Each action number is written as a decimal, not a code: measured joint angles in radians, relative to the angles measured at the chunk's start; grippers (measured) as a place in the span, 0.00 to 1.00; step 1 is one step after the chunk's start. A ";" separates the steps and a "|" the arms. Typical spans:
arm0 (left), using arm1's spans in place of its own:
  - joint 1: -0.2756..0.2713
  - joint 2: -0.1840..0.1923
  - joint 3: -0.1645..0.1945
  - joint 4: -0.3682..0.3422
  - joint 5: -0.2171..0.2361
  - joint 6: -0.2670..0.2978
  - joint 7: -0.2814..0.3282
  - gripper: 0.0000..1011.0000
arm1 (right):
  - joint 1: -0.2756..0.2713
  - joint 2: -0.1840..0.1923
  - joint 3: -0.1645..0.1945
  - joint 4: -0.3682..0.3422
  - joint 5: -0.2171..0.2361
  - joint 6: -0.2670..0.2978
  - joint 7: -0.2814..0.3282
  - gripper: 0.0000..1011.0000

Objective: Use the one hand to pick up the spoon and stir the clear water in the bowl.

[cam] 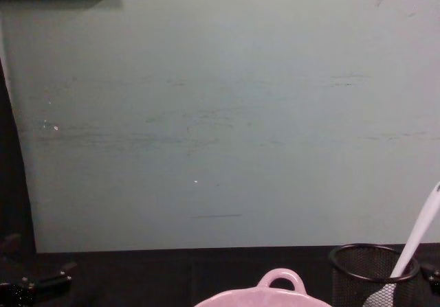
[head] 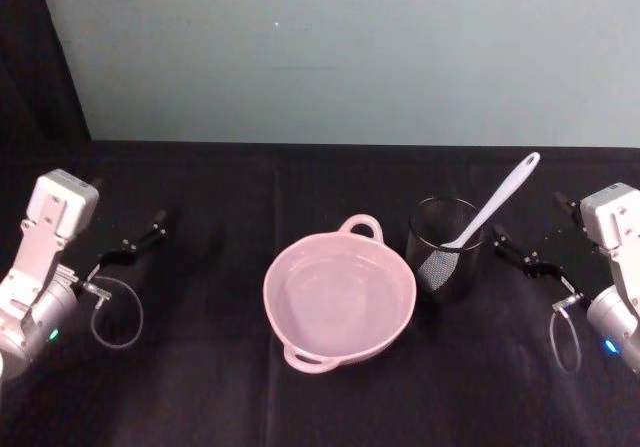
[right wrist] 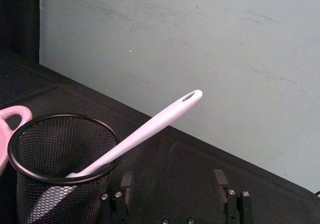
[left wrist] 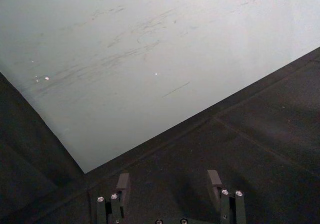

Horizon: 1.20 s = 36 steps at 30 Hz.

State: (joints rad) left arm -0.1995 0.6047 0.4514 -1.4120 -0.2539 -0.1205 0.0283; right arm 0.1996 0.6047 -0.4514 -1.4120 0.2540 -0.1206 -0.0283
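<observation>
The pink bowl (head: 278, 302) holding clear water sits near centre, with bare black cloth (head: 200, 387) around its near rim. Left gripper (left wrist: 168, 181) hangs far left and right gripper (right wrist: 173, 180) just right of the mesh cup (head: 440, 267), both spread and empty. The spoon (head: 495, 205) leans in that cup, its handle tipped far-right.

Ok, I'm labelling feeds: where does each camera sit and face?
Head: high, looking down at bowl, mesh cup, spoon; left arm, right arm at edges.
Left wrist: faces tablecloth and wall past the open left gripper.
Right wrist: faces mesh cup and spoon past the open right gripper.
Chest: low, faces the wall; left gripper at lower left.
Shared: head, chest, right wrist show spoon in mesh cup.
</observation>
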 joint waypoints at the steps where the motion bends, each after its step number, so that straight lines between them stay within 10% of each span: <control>1: 0.000 0.000 0.000 0.000 0.000 0.000 0.000 0.99 | 0.000 0.000 0.000 0.000 0.000 0.000 0.000 0.99; 36: 0.000 0.000 0.000 0.000 0.000 0.000 0.000 0.99 | 0.000 0.000 0.000 0.000 0.000 0.000 0.000 0.99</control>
State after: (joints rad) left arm -0.1995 0.6047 0.4514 -1.4120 -0.2539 -0.1205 0.0283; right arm 0.1996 0.6047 -0.4514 -1.4120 0.2540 -0.1206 -0.0283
